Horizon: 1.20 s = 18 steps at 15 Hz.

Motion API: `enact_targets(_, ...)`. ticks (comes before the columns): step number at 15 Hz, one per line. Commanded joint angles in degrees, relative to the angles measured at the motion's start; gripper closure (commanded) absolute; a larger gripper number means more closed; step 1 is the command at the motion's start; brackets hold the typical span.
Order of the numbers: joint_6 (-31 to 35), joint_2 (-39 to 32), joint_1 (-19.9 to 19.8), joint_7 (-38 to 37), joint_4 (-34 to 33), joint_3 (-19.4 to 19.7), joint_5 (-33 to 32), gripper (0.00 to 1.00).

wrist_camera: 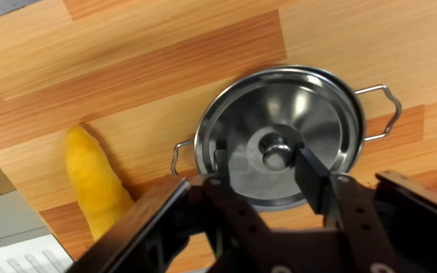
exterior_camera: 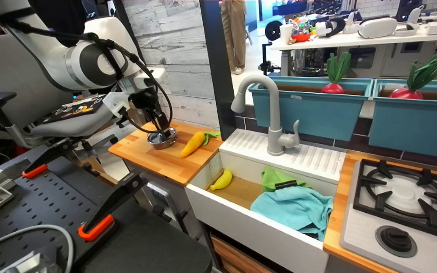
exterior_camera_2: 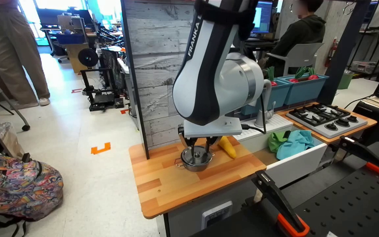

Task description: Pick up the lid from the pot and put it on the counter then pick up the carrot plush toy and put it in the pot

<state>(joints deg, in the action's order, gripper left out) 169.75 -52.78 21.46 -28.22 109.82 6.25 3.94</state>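
The silvery lid (wrist_camera: 309, 121) sits on the steel pot (exterior_camera_2: 197, 168), slightly off-centre, with its knob (wrist_camera: 277, 156) upward. The pot also shows in an exterior view (exterior_camera: 162, 144). It stands on the wooden counter (exterior_camera_2: 163, 184). My gripper (wrist_camera: 262, 161) is open and points down over the lid. Its fingers are on either side of the knob, the right one close beside it, the left one farther off; I cannot tell whether either touches. The carrot plush toy (exterior_camera: 194, 145) lies beside the pot, its green end out of sight in the wrist view (wrist_camera: 95, 182).
A white sink (exterior_camera: 256, 222) adjoins the counter, holding a yellow banana-like toy (exterior_camera: 222, 180), a green cloth (exterior_camera: 275, 178) and a blue towel (exterior_camera: 294, 206). A grey faucet (exterior_camera: 274, 110) rises behind. A wood-panel wall (exterior_camera: 180, 57) borders the counter. A stove (exterior_camera: 400, 204) stands beyond.
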Motion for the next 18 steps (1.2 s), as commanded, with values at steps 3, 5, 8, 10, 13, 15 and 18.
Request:
enact_targets(3, -0.6, -1.2, 0.1, 1.8, -2.0, -0.2, 1.4, 1.0)
enact_targets(5, -0.7, -0.5, -0.3, 2.2, -1.4, -0.8, 1.4, 1.0)
enact_targets(8, 0.2, 1.9, 0.2, 3.1, 1.0, -1.4, 1.1, 1.0)
enact_targets(10, 0.5, 3.8, 0.9, 4.0, 2.9, -1.9, 0.7, 1.0)
enact_targets(13, 1.3, 6.6, 1.8, 5.5, 5.5, -3.2, 0.2, 1.0)
enact_targets(15, 0.9, 7.3, 2.4, 6.1, 5.8, -3.8, 0.1, 1.0)
enact_targets(18, 0.2, 6.2, 1.9, 7.4, 4.6, -6.1, 0.3, 1.0)
